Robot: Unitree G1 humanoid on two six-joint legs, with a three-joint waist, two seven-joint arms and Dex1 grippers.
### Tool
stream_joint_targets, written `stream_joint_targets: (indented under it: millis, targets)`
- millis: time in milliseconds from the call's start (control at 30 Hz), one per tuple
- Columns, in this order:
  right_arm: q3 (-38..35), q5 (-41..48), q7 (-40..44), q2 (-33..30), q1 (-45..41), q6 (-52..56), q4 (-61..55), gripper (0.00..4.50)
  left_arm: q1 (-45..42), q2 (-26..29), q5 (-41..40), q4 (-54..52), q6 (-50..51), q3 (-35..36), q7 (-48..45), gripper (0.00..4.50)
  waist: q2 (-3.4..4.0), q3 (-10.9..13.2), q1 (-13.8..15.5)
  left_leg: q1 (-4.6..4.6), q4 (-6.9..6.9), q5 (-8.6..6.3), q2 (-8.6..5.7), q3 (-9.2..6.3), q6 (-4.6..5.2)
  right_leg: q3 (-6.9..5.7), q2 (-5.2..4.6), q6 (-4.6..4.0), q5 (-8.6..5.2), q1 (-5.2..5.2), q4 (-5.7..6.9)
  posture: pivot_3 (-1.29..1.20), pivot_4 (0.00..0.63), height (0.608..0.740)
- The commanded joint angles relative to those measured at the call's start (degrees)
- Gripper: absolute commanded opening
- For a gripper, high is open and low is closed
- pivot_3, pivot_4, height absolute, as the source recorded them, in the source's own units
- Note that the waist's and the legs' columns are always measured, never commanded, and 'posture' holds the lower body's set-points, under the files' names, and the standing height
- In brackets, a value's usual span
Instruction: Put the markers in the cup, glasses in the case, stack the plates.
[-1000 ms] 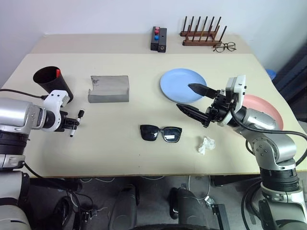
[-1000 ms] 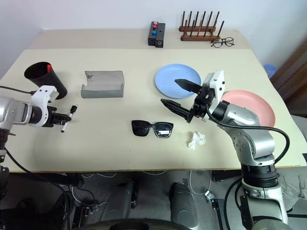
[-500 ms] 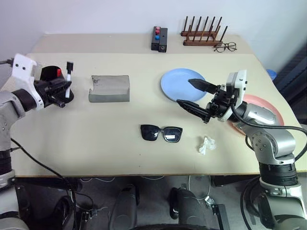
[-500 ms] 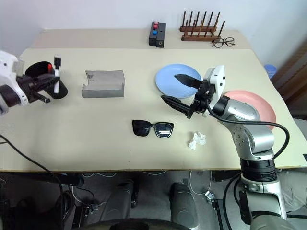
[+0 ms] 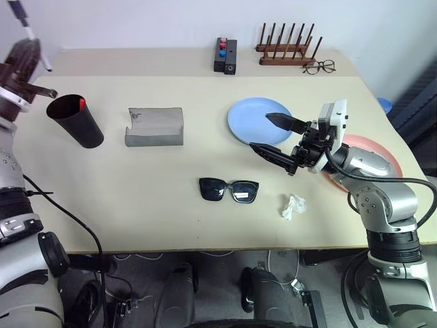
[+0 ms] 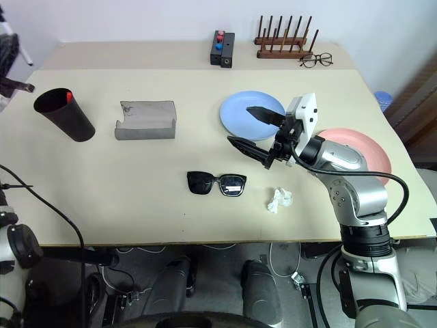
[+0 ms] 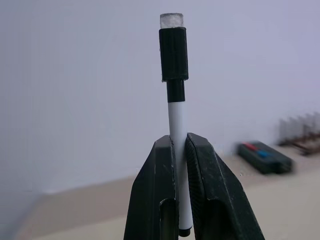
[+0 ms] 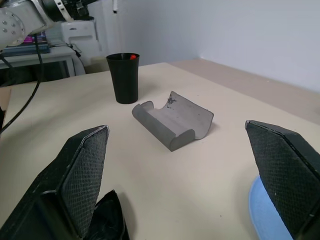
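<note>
beige table (image 5: 171,219) — cup (image 5: 75,121), case (image 5: 155,127); plates (image 5: 256,117)

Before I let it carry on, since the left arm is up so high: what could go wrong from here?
1. The left gripper pinches the marker near its bottom end; it could tilt or slip on the way down.
2. The cup already holds a red-capped marker, and a bump at the rim might tip the cup.
3. The open right gripper hangs over the blue plate near the sunglasses; it might knock them.
</note>
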Motion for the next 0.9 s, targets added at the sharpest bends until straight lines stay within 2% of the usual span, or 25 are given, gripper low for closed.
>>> stream_joint_targets:
  millis: [33,200,367,900]
  targets:
    - [-2.6,2.9,-0.9,1.3,-0.6,-0.3,-2.4,4.50,-2.3,1.8,1.1,5.3,-4.8,0.5,-0.2,0.08,0.00,0.0,0.0,0.00,0.00,0.00,0.00,0.00,0.00,0.00,0.00,0.00,0.00,0.00,0.00,0.00,0.150,0.740]
    - [-3.1,4.4,-1.7,1.5,-0.9,0.2,-2.9,4.50,-4.6,1.6,-0.4,12.2,-7.6,2.0,0.7,0.08,-0.03,0.0,0.1,-0.03,0.03,0.00,-0.01,-0.01,0.00,-0.01,0.00,0.03,0.01,0.03,-0.03,0.00,0.150,0.740]
    - [-2.6,4.1,-1.8,1.2,-1.1,0.4,-3.0,4.50,-5.6,0.0,-2.5,14.3,-9.4,2.9,-0.3,0.08,-0.03,0.0,0.0,0.00,0.01,0.00,0.00,-0.01,0.00,-0.01,0.00,0.03,0.02,0.03,-0.01,0.00,0.150,0.740]
    - [-2.4,3.8,-2.1,0.4,-0.5,1.5,-4.2,4.50,-0.6,-2.3,-1.1,19.5,-13.4,1.7,-0.5,0.08,-0.04,0.0,0.1,0.00,0.01,0.00,0.00,-0.01,0.00,0.00,0.00,0.03,0.02,0.03,0.00,0.00,0.150,0.740]
